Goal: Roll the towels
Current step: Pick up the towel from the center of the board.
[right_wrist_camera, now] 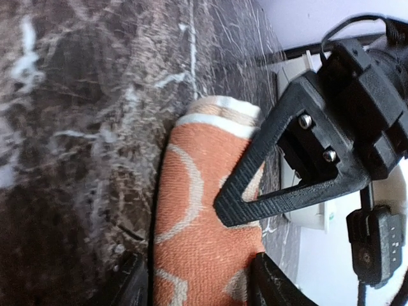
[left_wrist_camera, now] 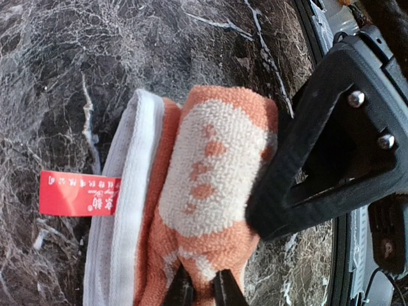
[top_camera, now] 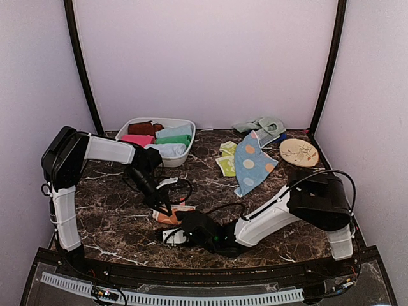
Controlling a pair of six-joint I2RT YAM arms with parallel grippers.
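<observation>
The peach-orange terry towel with cream prints and a white hem (left_wrist_camera: 204, 172) lies bundled into a short, fat roll on the dark marble tabletop (top_camera: 108, 220). It sits near the front edge, between the two arms, with its red label (left_wrist_camera: 78, 192) sticking out sideways. The left jaws are pinched together on a fold at one end of it. The right jaws stand apart, one finger either side of the roll, not visibly squeezing it.

Both sets of fingers are crowded against each other over one small bundle, and to my eye that is the main worry. If the right jaws close or shift, they could knock the left's finger or catch cloth the left is holding, and tug the roll out of shape. The white hem sits loose along the outside rather than tucked in. If the left lets go before the right has a firm hold, I'd expect the wrap to spring open. The stone looks slick too, so a sideways push may just slide the bundle. The other towels, the light-blue spotted one (top_camera: 252, 167) among them, lie well apart toward the back.
</observation>
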